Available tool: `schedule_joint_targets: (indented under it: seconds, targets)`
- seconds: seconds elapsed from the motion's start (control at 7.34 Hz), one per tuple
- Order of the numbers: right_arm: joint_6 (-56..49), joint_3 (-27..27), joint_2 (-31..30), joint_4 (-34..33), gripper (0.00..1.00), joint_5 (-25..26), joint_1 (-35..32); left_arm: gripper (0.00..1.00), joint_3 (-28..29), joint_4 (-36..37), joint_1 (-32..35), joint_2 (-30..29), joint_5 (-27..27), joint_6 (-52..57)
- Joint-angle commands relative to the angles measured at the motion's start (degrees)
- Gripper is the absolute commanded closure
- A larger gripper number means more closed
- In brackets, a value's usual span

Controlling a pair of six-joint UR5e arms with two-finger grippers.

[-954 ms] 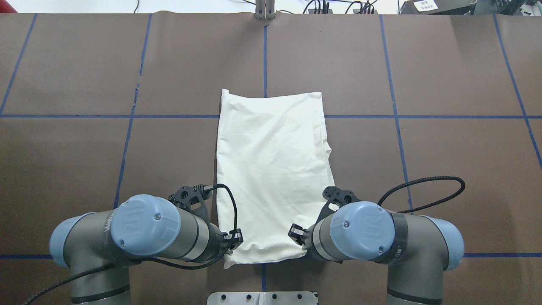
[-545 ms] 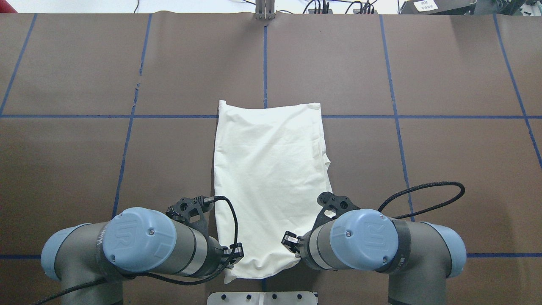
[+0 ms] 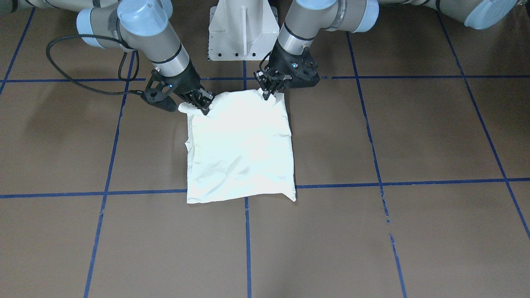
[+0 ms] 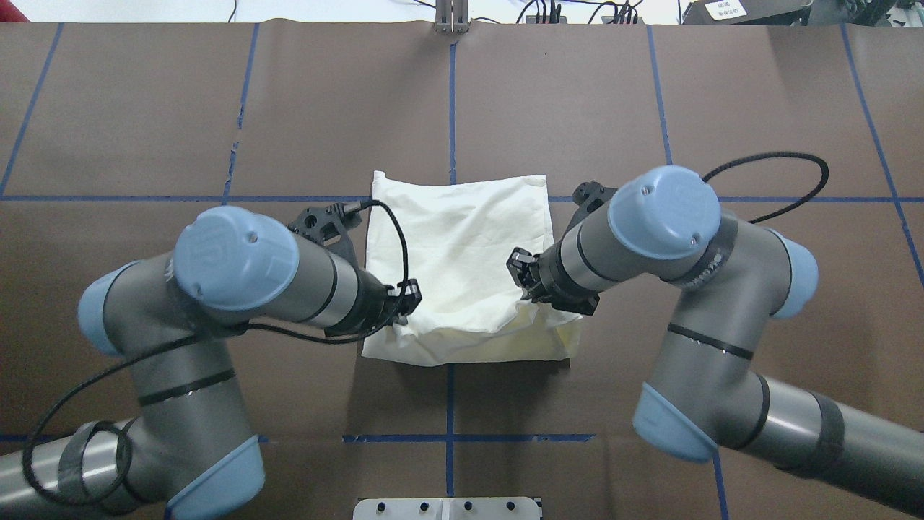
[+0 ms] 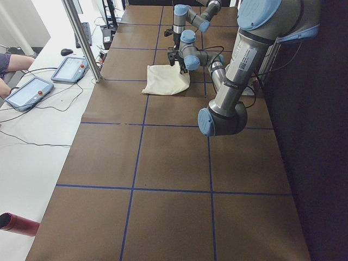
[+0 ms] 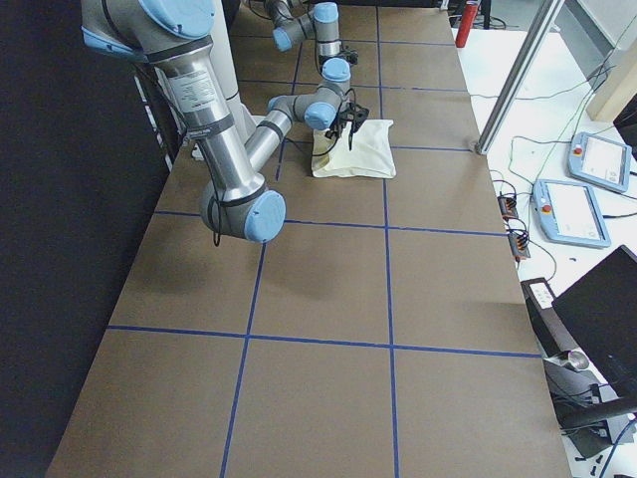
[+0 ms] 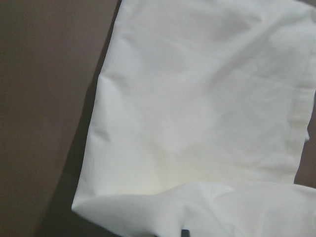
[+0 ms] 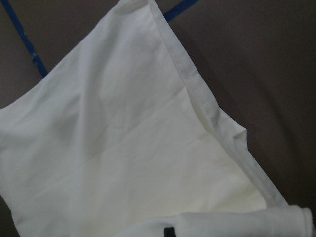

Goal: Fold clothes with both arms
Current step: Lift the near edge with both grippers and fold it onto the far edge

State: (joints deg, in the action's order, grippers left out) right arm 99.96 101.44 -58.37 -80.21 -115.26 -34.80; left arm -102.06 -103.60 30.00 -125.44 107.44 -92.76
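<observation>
The cream cloth [image 4: 462, 238] lies plain side up in the middle of the brown table, with no print showing. Its edge nearest the robot is lifted and doubled over the lower layer. My left gripper [image 3: 266, 94] is shut on one corner of that lifted edge, and my right gripper [image 3: 203, 108] is shut on the other. In the overhead view both arms hang over the cloth's near half, the left arm [image 4: 238, 260] on the left and the right arm [image 4: 664, 213] on the right. Each wrist view shows the flat cloth [image 7: 197, 113] [image 8: 123, 148] below and held cloth at the bottom edge.
The white pedestal base [image 3: 242, 29] stands just behind the cloth. Blue tape lines [image 4: 144, 198] grid the table. A metal post [image 4: 451, 18] stands at the far edge. Black cables [image 4: 765, 155] loop off both wrists. Beyond that edge lie tablets [image 5: 30, 92] and a red cylinder [image 5: 16, 224].
Both arms have moved away from the robot's base and risen, carrying the cloth's near edge up and over the rest. The visible cloth is much shorter than before.
</observation>
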Motion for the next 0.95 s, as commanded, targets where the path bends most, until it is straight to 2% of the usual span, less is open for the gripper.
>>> schedule_joint_targets:
  seconds: [0.0, 0.14, 0.27, 0.41, 0.54, 0.82]
  targets:
    - [-1.96, -18.29, 10.43, 3.63, 1.0, -1.54, -4.29, 1.0, 13.42, -9.56, 5.13, -3.14, 0.22, 3.79]
    - [-1.79, -26.65, 14.13, 7.84, 1.0, -2.5, -6.4, 1.0, 15.38, -10.12, 7.5, -3.23, 0.22, 7.03]
    - [-2.14, -30.04, 15.56, 8.49, 1.0, -3.38, -6.94, 1.0, 18.61, -11.17, 8.74, -4.45, 0.14, 8.28]
    - [-2.23, -31.38, 16.01, 8.67, 0.99, -3.39, -7.03, 0.95, 22.48, -14.49, 9.1, -5.77, 0.05, 7.94]
    - [-2.49, -31.65, 15.92, 8.93, 0.01, -3.3, -7.47, 0.01, 25.3, -17.22, 9.2, -6.48, -0.39, 8.55]
    - [-5.89, -32.96, 15.92, 8.93, 0.0, -6.88, -11.23, 0.0, 29.36, -17.86, 11.55, -9.38, -0.13, 10.21]
